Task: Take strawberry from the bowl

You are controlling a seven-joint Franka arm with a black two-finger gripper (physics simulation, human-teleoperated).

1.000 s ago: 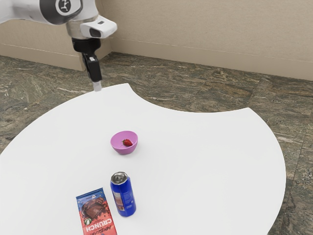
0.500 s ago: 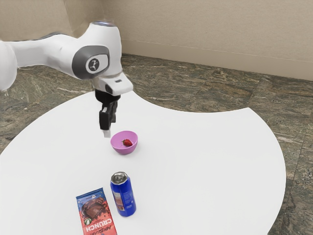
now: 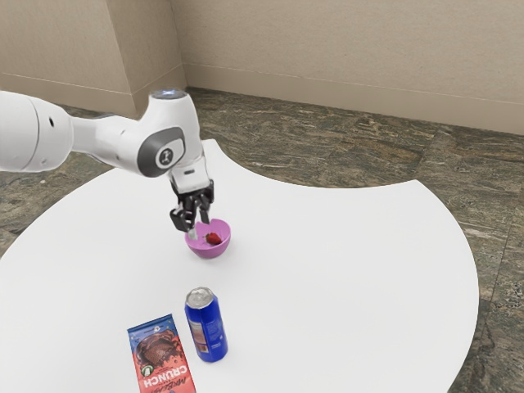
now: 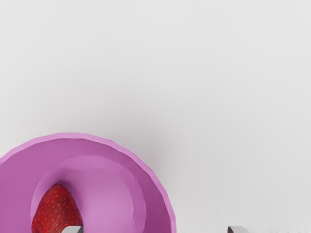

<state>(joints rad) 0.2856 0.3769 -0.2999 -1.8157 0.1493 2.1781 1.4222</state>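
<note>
Awaiting your grasp | fingers [image 3: 179, 219] wide, empty | strawberry [image 3: 214, 238] in bowl [image 3: 209, 252], nearer one finger | left: centre, pinch, lift out

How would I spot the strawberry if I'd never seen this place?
Start with the big white table and find the pink bowl on it. Inside lies the strawberry, small, red and speckled with seeds. Unlike the blue can and the red-and-blue CRUNCH packet, it sits in the bowl, not directly on the table.

Exterior angled down, wrist close overhead, both showing bowl [image 4: 109, 194]
</note>
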